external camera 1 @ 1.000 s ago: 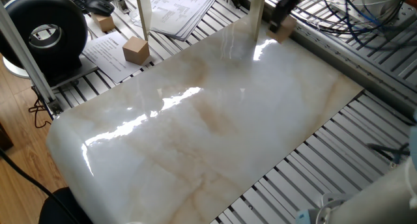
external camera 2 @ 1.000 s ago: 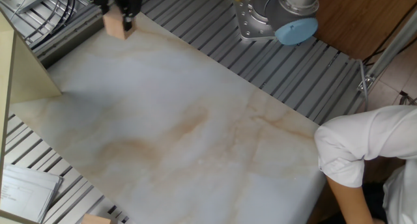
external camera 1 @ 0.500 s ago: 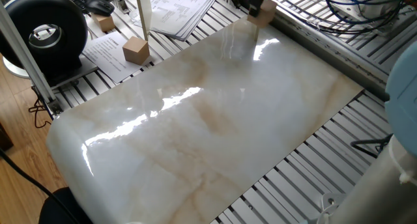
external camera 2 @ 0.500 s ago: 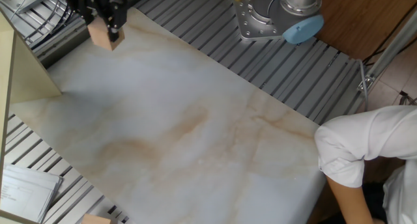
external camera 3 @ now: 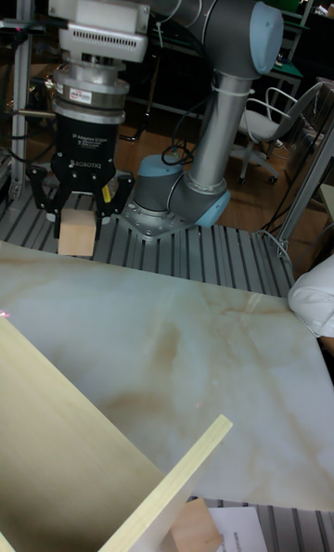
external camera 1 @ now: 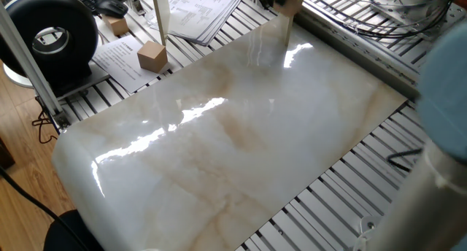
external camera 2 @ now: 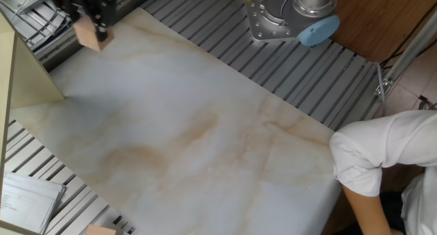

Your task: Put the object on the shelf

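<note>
Marble-topped bench (external camera 2: 205, 139), bare in the middle; above its far corner the gripper (external camera 3: 79, 207) pinches a wooden cube (external camera 3: 78, 234).

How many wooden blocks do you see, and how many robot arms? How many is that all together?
Wooden blocks: 3, namely the small cube in the gripper, the larger block and the little block by the keyboard.
Robot arm: 1
Total: 4
</note>
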`<state>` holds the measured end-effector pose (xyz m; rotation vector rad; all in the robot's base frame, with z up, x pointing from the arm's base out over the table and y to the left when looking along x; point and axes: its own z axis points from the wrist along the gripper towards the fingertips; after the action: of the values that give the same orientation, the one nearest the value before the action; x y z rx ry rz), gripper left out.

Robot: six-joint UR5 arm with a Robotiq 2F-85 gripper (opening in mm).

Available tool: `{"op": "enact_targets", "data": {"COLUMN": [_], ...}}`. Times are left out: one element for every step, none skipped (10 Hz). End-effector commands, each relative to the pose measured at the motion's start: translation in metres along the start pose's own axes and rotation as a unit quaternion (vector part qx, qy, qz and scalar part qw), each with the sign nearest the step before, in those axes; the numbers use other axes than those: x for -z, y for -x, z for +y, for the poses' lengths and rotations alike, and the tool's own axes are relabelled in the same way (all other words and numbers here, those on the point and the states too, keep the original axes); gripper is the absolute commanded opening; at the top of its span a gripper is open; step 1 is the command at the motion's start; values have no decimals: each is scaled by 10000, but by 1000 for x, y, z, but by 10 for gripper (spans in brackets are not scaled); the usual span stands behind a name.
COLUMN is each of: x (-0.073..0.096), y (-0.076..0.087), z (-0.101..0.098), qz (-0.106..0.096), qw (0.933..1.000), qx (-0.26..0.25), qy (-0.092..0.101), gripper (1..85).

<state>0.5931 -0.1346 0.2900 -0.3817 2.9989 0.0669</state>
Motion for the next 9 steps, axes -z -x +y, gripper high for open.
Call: {"op": "enact_targets", "data": {"x": [18,18,18,18,17,19,21,25,29], "y": [33,37,41,44,46,49,60,74,94], "z": [9,9,9,5,-4,-12,-14,-20,-25], "qz": [71,-2,-78,-139,-226,-249,-251,-152,-29], "qw": [9999,9999,9999,9999,9997,9995,9993,9991,9986], "qx": [-12,-30,-24,-33,22,151,260,399,518], "qy": [129,133,121,51,-99,-156,-58,16,85], "gripper": [13,13,13,13,13,13,13,13,13]}}
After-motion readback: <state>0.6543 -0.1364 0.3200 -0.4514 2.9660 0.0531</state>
